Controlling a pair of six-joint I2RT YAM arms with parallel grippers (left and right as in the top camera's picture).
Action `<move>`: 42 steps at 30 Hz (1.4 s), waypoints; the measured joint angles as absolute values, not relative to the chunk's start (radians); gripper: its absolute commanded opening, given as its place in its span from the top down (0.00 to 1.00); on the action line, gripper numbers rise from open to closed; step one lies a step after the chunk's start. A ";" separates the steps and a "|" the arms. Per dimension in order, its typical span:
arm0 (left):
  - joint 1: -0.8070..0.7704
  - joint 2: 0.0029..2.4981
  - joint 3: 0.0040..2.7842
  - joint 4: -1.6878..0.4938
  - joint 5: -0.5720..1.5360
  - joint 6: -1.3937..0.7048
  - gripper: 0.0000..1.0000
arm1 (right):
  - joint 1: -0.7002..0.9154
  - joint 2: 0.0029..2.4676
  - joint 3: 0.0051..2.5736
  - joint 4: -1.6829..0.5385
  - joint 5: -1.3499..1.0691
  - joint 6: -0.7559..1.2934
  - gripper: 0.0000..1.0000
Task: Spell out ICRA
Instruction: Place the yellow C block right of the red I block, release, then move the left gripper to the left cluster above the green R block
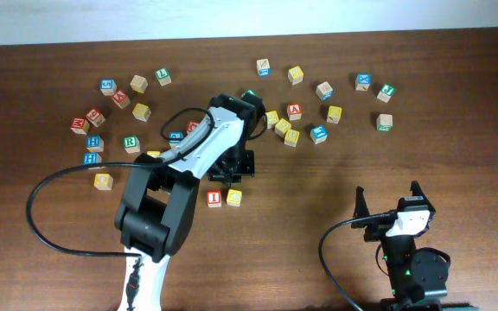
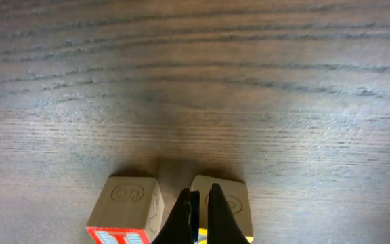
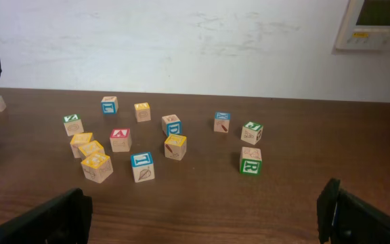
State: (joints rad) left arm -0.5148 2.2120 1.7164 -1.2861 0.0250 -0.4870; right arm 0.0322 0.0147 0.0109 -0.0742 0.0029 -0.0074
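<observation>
Left arm (image 1: pixel 158 203): reaches from the near edge to the middle of the table; it is the tallest thing under the overhead camera.
Table (image 1: pixel 456 52): dark wood with many letter cubes scattered on the far half.
Right gripper (image 1: pixel 387 194): parked at the near right, fingers spread wide, nothing between them.
Left gripper (image 2: pixel 199 193): clenched on nothing. In the left wrist view its tips sit low, at the gap between two cubes; whether they touch a cube cannot be told.
I cube (image 1: pixel 214 199): red face, set at the near middle as first letter of the row.
C cube (image 1: pixel 233 198): yellow face, just beside the I cube on its right, with a narrow gap.
R cube (image 1: pixel 130 143): green face, lies apart on the left side among other cubes; probably the next one to fetch.
A cube (image 1: pixel 295 110): red face, on the far right-middle, with yellow cubes just beside it.
Handling: the cubes look light, stiff and not fragile, but the smooth wood may slip or turn.
Where to hold: from above on two opposite side faces, at mid height, letter face kept up.
Risk: near the A cube, open fingers may push a neighbour.
</observation>
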 measured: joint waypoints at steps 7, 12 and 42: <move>-0.515 2.212 1.716 -1.302 0.025 -0.487 1.00 | 0.032 0.015 0.011 -0.074 0.003 -0.008 0.02; -0.515 2.212 1.716 -1.320 0.025 -0.487 1.00 | 0.032 0.015 0.011 -0.074 0.003 -0.007 0.02; -0.463 2.030 2.072 -1.452 -0.208 -0.496 1.00 | 0.032 0.015 0.011 -0.074 0.003 -0.008 0.02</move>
